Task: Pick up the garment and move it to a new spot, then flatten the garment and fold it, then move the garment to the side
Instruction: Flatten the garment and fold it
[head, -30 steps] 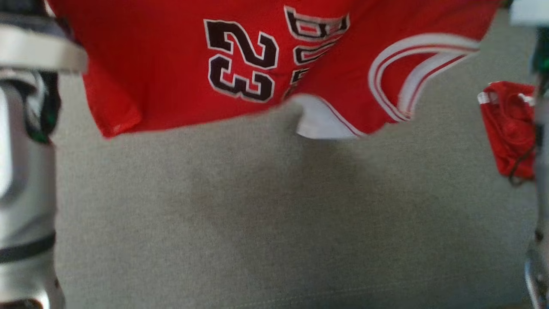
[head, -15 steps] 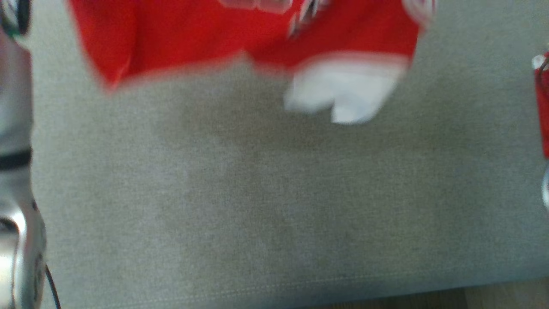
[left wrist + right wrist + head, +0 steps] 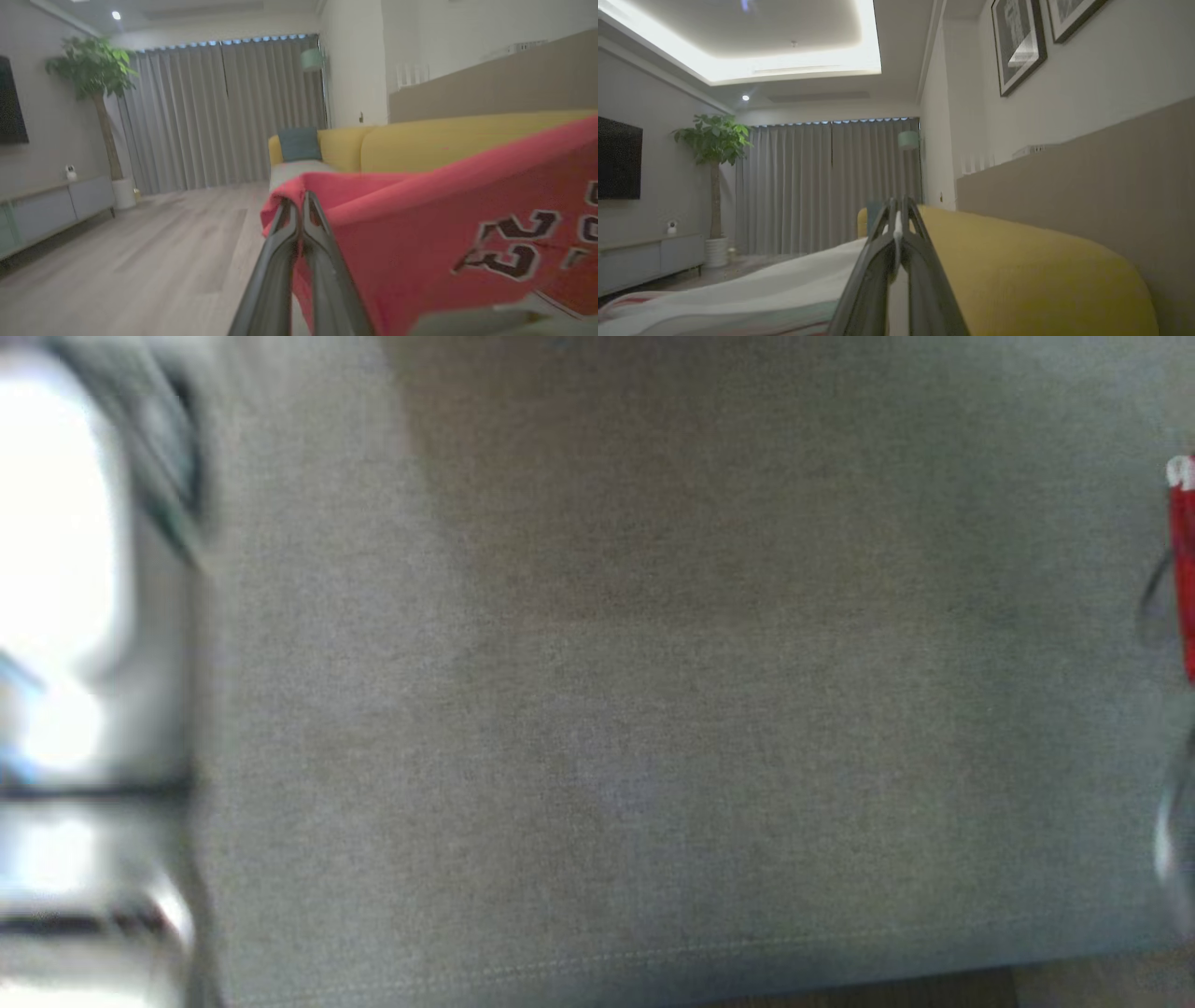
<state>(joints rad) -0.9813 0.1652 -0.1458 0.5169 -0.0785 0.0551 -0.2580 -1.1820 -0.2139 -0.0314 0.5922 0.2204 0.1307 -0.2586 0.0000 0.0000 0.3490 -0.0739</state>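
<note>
In the left wrist view the garment [image 3: 420,224], a red mesh jersey with a dark white-edged number, hangs stretched in the air to the right of my left gripper [image 3: 299,198], which is shut on its red edge. In the right wrist view my right gripper [image 3: 896,212] is shut on a thin white edge of the garment. Its white cloth [image 3: 761,289], with faint striped trim, runs off to the lower left. My blurred pale left arm [image 3: 84,663] stands at the left of the head view.
The grey sofa seat [image 3: 653,756] lies below, with a soft shadow on its far part. A second red garment [image 3: 1184,569] lies at its right edge. The yellow backrest [image 3: 1017,270] and a teal cushion [image 3: 299,143] are behind. Wood floor [image 3: 934,989] borders the seat's front.
The garment hung across the top of the head view a second ago and has passed out of it at the top. The whole picture has shifted too, so the camera moved.
</note>
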